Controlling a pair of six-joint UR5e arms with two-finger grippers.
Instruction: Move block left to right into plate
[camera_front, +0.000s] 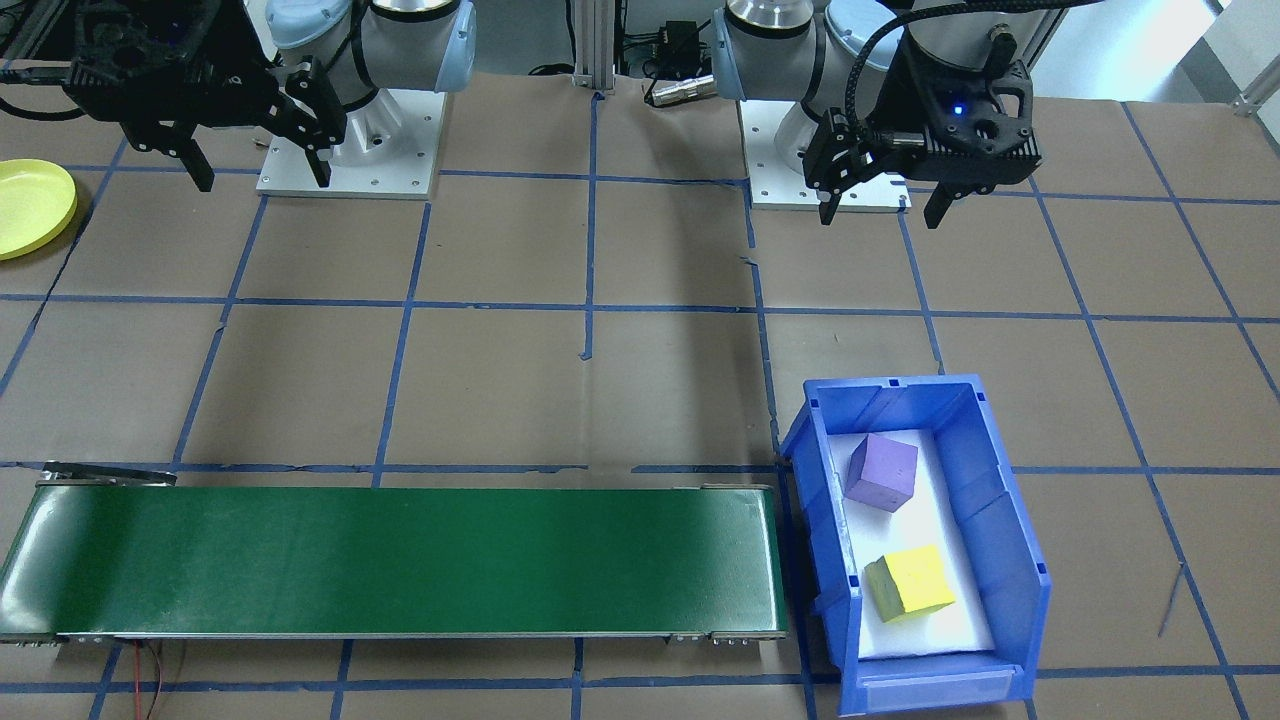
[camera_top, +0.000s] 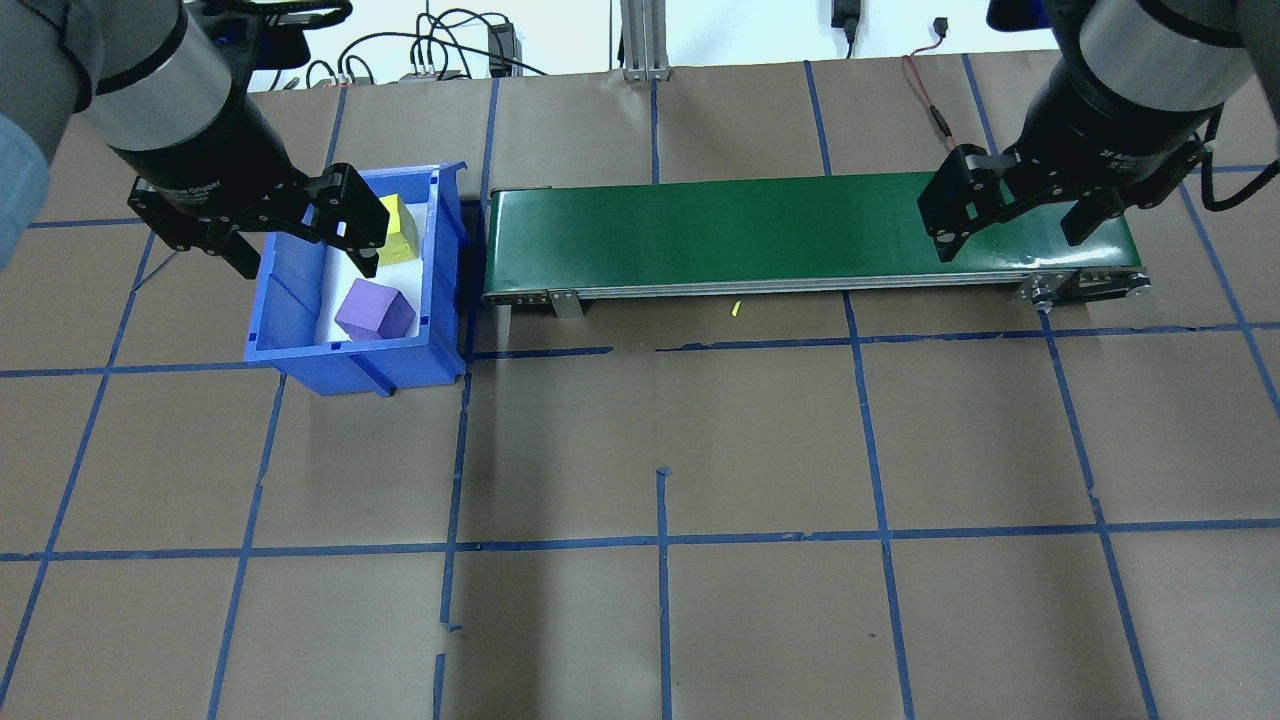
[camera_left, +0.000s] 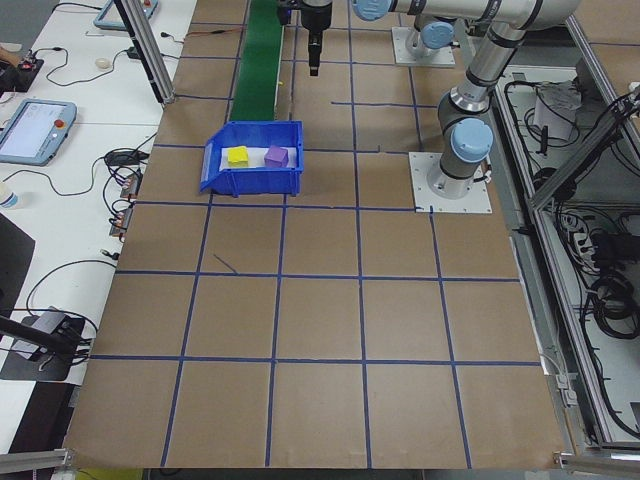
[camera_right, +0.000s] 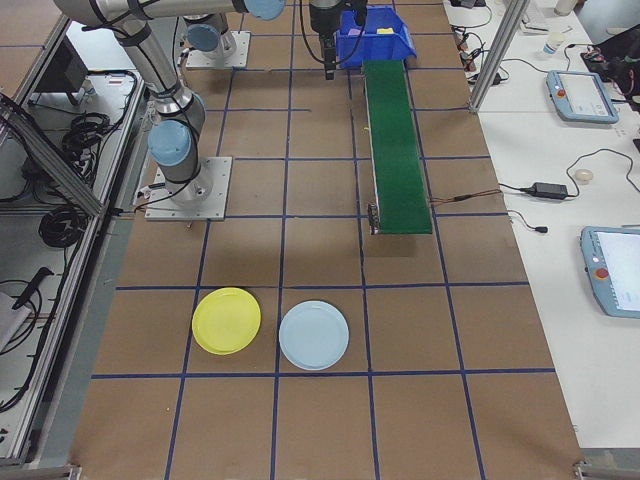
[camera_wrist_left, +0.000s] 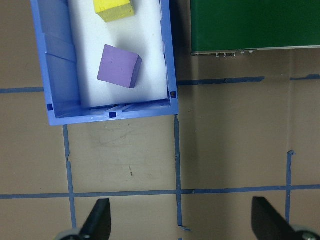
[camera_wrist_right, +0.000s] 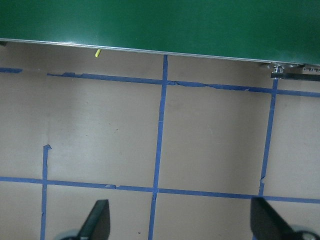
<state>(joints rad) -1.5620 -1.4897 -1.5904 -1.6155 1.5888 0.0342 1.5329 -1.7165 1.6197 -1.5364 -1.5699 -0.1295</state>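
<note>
Two blocks lie in a blue bin (camera_front: 1010, 520): a purple cube (camera_front: 881, 472) and a yellow cube (camera_front: 910, 582), apart from each other on the bin's white liner. In the left wrist view the purple cube (camera_wrist_left: 119, 66) is near the bin's wall and the yellow cube (camera_wrist_left: 114, 10) is cut off by the top edge. My left gripper (camera_top: 305, 262) hangs open and empty above the bin's near side. My right gripper (camera_top: 1010, 243) is open and empty over the table beside the green conveyor belt (camera_top: 800, 225). The yellow plate (camera_front: 30, 205) sits far out on my right side.
The conveyor belt (camera_front: 400, 560) runs from beside the bin toward my right side. A light blue plate (camera_right: 314, 335) lies next to the yellow plate (camera_right: 226, 320). Blue tape lines grid the brown table. A tiny yellow scrap (camera_top: 735, 309) lies by the belt.
</note>
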